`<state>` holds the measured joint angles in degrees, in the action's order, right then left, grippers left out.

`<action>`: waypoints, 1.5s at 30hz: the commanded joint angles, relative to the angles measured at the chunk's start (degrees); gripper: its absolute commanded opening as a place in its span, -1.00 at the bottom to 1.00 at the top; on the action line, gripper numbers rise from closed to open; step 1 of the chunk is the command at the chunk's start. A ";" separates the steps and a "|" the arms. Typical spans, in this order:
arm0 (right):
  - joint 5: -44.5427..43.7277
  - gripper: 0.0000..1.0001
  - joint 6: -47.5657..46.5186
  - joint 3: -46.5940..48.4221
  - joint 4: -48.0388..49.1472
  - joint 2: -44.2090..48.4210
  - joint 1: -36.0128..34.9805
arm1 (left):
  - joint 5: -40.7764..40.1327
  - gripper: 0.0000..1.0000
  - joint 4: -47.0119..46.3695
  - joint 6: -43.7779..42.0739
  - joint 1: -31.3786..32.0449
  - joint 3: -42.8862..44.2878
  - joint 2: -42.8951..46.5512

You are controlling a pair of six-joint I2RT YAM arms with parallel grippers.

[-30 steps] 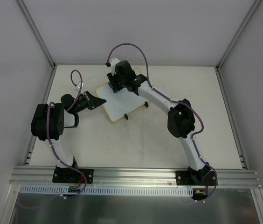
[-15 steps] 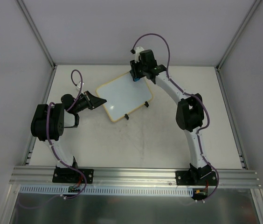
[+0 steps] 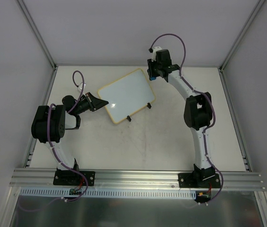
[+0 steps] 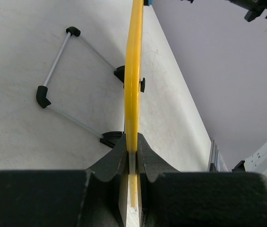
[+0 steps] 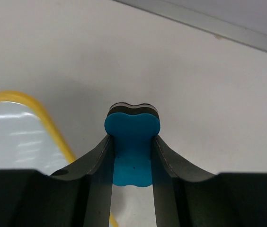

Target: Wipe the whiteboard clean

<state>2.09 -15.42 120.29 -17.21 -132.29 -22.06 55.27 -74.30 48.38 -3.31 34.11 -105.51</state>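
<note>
The whiteboard (image 3: 125, 97) lies on the far middle part of the table (image 3: 171, 142), turned diagonally, with its two black clip feet (image 3: 128, 118) on the near edge. In the top view its white surface looks clean. If faint pen marks remain, they are too small to tell.

The left gripper (image 3: 101, 102) has the board's left edge. In the left wrist view the two fingers are closed almost fully on the thin yellow frame, which runs straight out between them. Whether this edge is lifted off the table cannot be told.

The right gripper (image 5: 132, 140) is beside the board's far right corner, not over the white surface. Its jaws are closed part way around a small blue eraser (image 5: 132, 124) and hold it by the sides. In the right wrist view the eraser is above bare table, and the rounded yellow corner of the board lies just to the left of it.

The step in hand seems to be the end of a wiping stroke that ran off the far corner, and the erasing looks nearly or fully done. If any mark is left, the next move needs the eraser brought back over the board, pressed flat and swept across, while the left gripper holds the edge firmly so the board does not slide.
</note>
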 commanded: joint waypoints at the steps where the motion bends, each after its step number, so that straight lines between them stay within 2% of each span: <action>1: -3.50 -0.99 1.27 -4.17 0.68 2.98 4.22 | 1.95 -1.00 -22.03 -1.71 0.41 -0.27 2.16; 5: -3.84 -0.99 1.80 -9.45 2.36 9.84 6.59 | 1.95 -1.00 -22.03 -1.53 0.32 -0.01 2.07; 10: -4.64 -1.00 2.23 -19.02 2.10 20.56 6.33 | 1.86 -1.00 -22.03 -1.53 0.41 -0.01 1.98; 18: -4.11 -1.00 11.72 -45.10 -2.20 38.75 4.06 | 1.69 -1.00 -22.03 -1.53 0.41 0.17 1.98; 24: -4.65 -1.00 19.54 -56.02 -6.25 41.67 2.47 | 1.60 -1.00 -22.03 -1.36 0.41 0.17 2.07; 32: -4.73 -1.00 18.14 -67.62 -5.30 46.23 0.62 | 1.51 -1.00 -22.03 -1.45 0.41 -0.09 2.86; 43: -7.01 -1.00 18.76 -73.97 0.34 46.07 -3.33 | 1.51 -0.99 -22.03 -1.27 0.41 -0.27 2.86; 45: -7.27 -0.84 18.32 -74.06 0.95 45.89 -3.95 | 1.43 -0.91 -22.03 -1.18 0.41 -0.36 2.86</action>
<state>-3.42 2.39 46.52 -18.83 -87.05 -24.93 55.29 -74.28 48.38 -3.31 34.04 -105.30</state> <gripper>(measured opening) 0.355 0.064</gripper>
